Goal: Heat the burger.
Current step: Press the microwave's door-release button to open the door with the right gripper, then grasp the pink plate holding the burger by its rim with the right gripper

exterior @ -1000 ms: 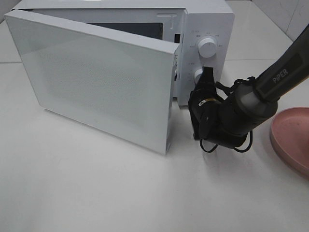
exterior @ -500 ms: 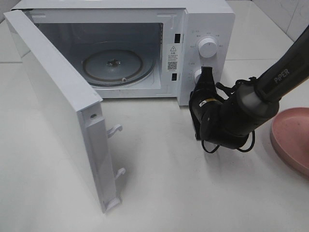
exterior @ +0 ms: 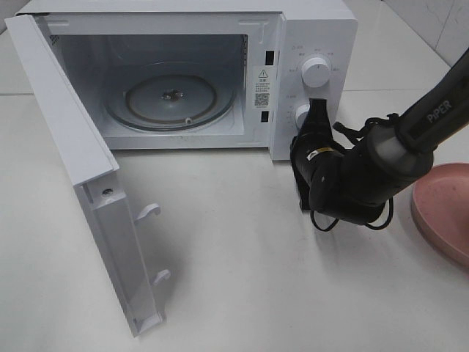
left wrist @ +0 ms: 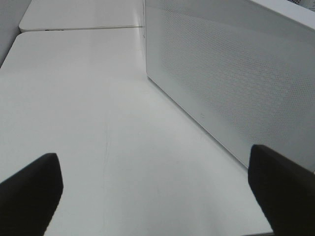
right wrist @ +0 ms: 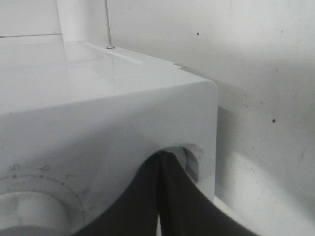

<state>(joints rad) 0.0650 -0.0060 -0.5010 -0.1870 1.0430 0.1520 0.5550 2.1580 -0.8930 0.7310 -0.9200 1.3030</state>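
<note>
One white counter fills the view, with pale wall tiles at 1 o'clock. One white microwave sits at 12 o'clock. Its single door stands wide open toward 8 o'clock, with two latch hooks on its edge. One black arm reaches in from 3 o'clock. One pink plate lies at 4 o'clock, cut by the frame. One glass turntable lies inside the microwave. Two knobs are on the panel. The right pincer, fingers together, has its tip at the lower one. The left pincer, fingers apart, hangs over the counter beside the door. The burger is in no view.
</note>
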